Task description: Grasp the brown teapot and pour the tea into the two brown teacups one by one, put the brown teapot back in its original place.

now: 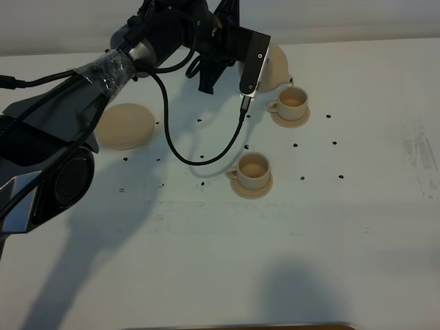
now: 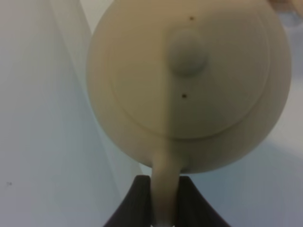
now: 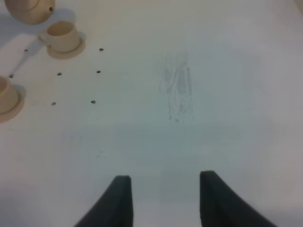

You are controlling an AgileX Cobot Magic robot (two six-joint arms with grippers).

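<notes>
My left gripper (image 2: 165, 201) is shut on the loop handle of the brown teapot (image 2: 189, 80), whose knobbed lid fills the left wrist view. From above, the teapot (image 1: 278, 65) hangs off the table at the far middle, its short spout pointing down toward the far teacup (image 1: 293, 102) on its small saucer. My left gripper (image 1: 265, 69) is mostly hidden behind the wrist camera. The near teacup (image 1: 254, 168) stands on its own saucer in front of it. The wide bare saucer (image 1: 124, 126) lies at the left. My right gripper (image 3: 165, 198) is open over bare table, with the teapot (image 3: 29, 10) and a teacup (image 3: 61, 34) far off.
A black cable (image 1: 206, 148) loops down from the left wrist over the table between the wide saucer and the near teacup. Small dark dots (image 1: 295, 146) mark the white tabletop around the cups. A scuffed patch (image 3: 179, 90) lies on the right side of the table.
</notes>
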